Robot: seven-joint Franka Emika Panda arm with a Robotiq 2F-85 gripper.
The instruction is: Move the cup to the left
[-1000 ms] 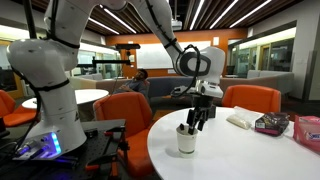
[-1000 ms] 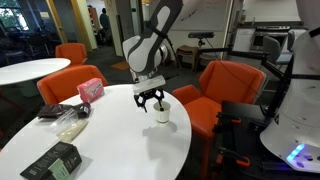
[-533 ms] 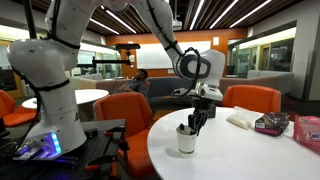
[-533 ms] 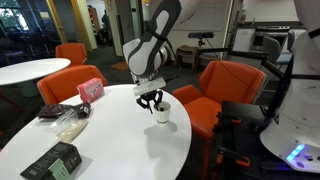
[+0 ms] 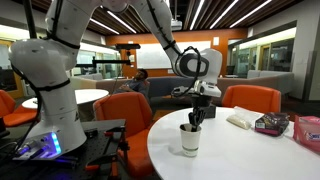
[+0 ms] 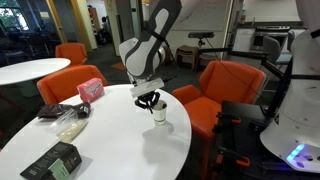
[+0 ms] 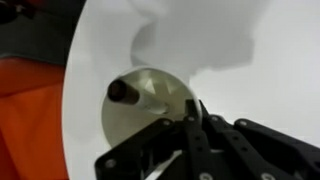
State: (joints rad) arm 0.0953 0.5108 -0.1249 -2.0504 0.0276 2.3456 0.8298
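Note:
The cream cup (image 5: pixel 189 138) (image 6: pixel 159 111) stands upright on the round white table (image 5: pixel 245 158) (image 6: pixel 118 150), near the table's edge. A dark item (image 7: pixel 119 90) leans inside the cup. My gripper (image 5: pixel 195 120) (image 6: pixel 150 102) (image 7: pixel 192 113) comes down from above. Its black fingers are pinched together on the cup (image 7: pixel 150 108) at its rim, on the side away from the dark item. The wrist view shows no gap between the fingertips.
A pink box (image 5: pixel 271 123) (image 6: pixel 91 89), a clear plastic bag (image 5: pixel 240 119) (image 6: pixel 68 121) and a dark boxy container (image 6: pixel 52 162) lie elsewhere on the table. Orange chairs (image 5: pixel 130 118) (image 6: pixel 222 85) ring the table. My own base (image 5: pixel 48 90) stands beside it.
The fingers were spread over the cup's top one second ago and have closed onto its rim. The gripper has dropped slightly; the cup has barely shifted.

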